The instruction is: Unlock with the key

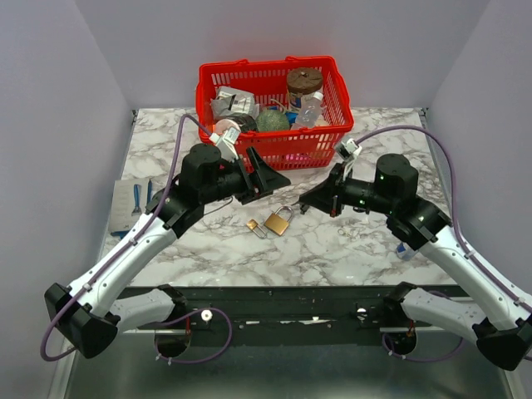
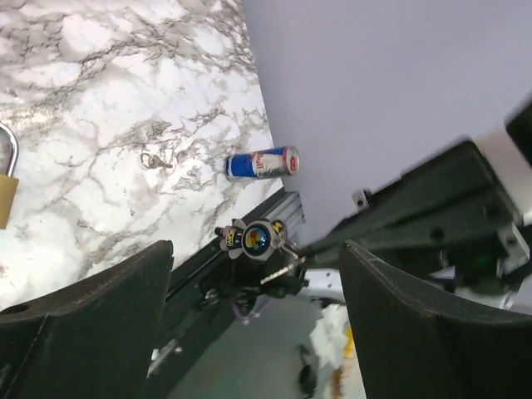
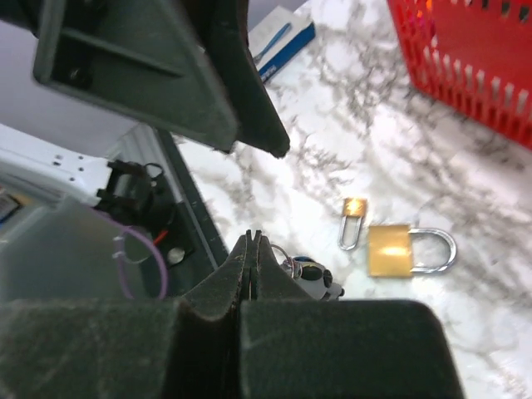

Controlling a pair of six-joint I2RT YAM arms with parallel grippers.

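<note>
A brass padlock with a steel shackle lies on the marble table, a smaller padlock just left of it. Both show in the right wrist view, the brass padlock and the smaller one. My right gripper is shut on the key, held right of and above the padlock. A round keychain charm hangs from it and also shows in the right wrist view. My left gripper is open and empty, above and behind the padlocks, its fingers facing the right gripper.
A red basket with several items stands at the back. A Red Bull can lies at the right near the table's front edge. A small loose ring lies on the marble. A blue and white package is at the left.
</note>
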